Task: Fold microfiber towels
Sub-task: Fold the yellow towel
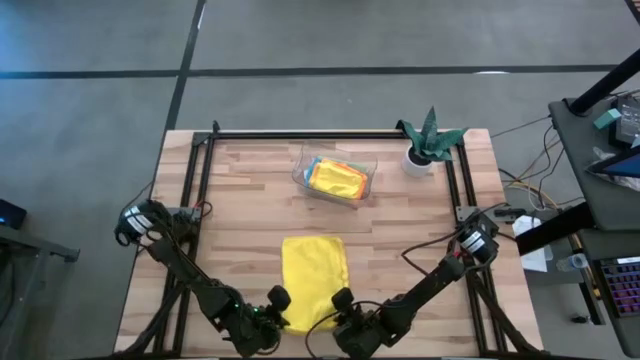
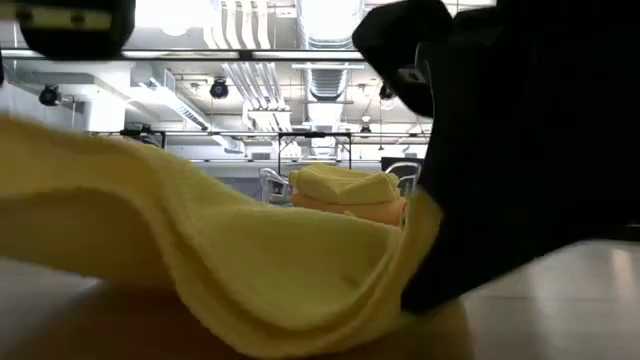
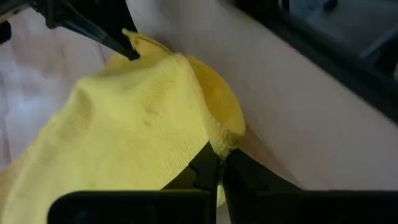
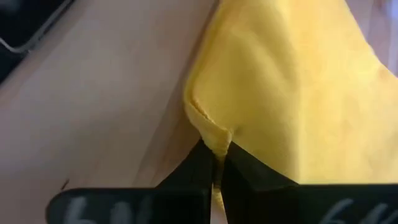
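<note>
A bright yellow towel [image 1: 314, 275] lies on the wooden table near its front edge, its near edge raised. It also shows in the low view [image 2: 200, 240]. My left gripper [image 1: 279, 304] is shut on its near left corner. My right gripper [image 1: 341, 303] is shut on its near right corner. Folded yellow, orange and turquoise towels [image 1: 336, 178] lie in a clear tray [image 1: 302, 172] farther back. The sage green towel is not seen. My left gripper pinches the towel's near left corner [image 3: 225, 142] between its two fingertips [image 3: 208, 163], coming low from the table's near side. The corner is lifted off the table; the cloth slopes down to the part lying flat. One layer or several, I cannot tell. My right gripper pinches the towel's near right corner [image 4: 214, 138] between its two fingertips [image 4: 200, 163], coming low from the table's near side. The corner is raised off the wood, and the cloth runs away from it, sagging toward the table.
A small green plant in a white pot [image 1: 426, 145] stands at the far right. A dark frame rail [image 1: 330, 134] runs along the table's far edge and down both sides. Bare wood [image 1: 240, 210] lies between the towel and the tray.
</note>
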Robot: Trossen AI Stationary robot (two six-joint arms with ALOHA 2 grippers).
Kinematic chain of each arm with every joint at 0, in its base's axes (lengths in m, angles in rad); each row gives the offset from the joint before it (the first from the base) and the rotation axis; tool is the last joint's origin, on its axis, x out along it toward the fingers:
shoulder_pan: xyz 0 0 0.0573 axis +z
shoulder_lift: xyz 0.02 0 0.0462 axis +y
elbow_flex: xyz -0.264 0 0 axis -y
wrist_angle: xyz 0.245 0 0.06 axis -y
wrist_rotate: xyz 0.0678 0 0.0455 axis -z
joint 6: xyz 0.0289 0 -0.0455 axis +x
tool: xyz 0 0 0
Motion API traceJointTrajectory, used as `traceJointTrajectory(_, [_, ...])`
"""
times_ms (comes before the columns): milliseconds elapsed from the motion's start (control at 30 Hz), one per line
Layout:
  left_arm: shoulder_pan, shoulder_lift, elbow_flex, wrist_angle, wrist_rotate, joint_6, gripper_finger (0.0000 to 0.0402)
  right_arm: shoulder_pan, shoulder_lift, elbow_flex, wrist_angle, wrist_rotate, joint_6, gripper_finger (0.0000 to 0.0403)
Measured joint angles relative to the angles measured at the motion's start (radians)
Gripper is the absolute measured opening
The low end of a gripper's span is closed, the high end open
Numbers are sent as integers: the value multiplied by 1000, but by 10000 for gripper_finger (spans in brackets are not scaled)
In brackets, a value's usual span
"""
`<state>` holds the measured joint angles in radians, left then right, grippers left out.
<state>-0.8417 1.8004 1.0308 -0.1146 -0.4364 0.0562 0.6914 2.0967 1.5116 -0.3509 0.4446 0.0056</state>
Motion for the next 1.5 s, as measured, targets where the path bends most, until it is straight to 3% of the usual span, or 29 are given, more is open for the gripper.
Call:
traceJointTrajectory(333, [5,-82,-19,-137,96,-232,0,14,-87,-13,-61,7,107,9])
traceJointTrajectory(600, [24,-128,-24,-134,150,-234,0,8,-140,-15,-55,28,125,9])
traceJointTrajectory(733, [51,-148,-89,-73,175,-232,0,4,-148,-46,13,28,137,9])
traceJointTrajectory(833, [73,-161,-167,50,242,-249,0,4,-148,-98,65,27,163,8])
traceJointTrajectory(1067, [95,-237,-323,296,274,-261,0,3,-222,-302,322,56,189,8])
traceJointTrajectory(1300, [193,-439,-498,387,277,-262,0,-79,-392,-542,562,81,185,8])
traceJointTrajectory(1500, [352,-577,-626,401,310,-264,0,-198,-446,-650,583,78,240,8])
